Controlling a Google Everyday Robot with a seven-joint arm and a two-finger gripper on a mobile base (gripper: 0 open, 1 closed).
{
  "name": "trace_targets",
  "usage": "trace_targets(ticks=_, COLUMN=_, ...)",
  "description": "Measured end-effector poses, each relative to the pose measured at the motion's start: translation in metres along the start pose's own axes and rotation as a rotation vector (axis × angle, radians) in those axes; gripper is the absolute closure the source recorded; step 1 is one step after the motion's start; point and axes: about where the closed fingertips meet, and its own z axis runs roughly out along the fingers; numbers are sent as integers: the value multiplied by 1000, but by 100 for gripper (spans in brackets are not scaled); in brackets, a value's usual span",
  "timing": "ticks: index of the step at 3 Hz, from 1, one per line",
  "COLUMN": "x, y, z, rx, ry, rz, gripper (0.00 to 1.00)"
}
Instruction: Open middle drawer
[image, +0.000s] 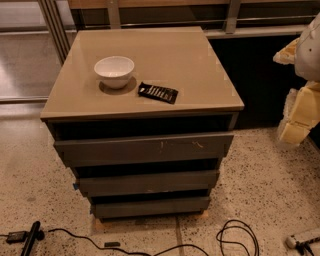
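The middle drawer (147, 182) shows a plain dark grey flat front with no handle, between a larger scratched front (145, 147) above and a narrower front (150, 206) below. Its front sits in line with the stepped stack, and no interior shows. My gripper (281, 95), with pale yellow fingers (296, 120), hangs at the right edge of the view. It is well to the right of the cabinet, above the height of the middle drawer. Its fingers are spread apart with nothing between them.
A white bowl (114, 71) and a flat black object (158, 92) lie on the cabinet top (200, 55). Black cables (237, 237) and a black device (30, 237) lie on the speckled floor in front. A dark wall panel stands behind on the right.
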Motion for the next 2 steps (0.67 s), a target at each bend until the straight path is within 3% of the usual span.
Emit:
trace_targets(ticks=1, x=-3, y=2, z=4, rx=3, ry=4, rz=-10, gripper=0)
trace_targets(ticks=2, x=-10, y=14, z=35, rx=-41, ry=-37, rz=-54, gripper=0)
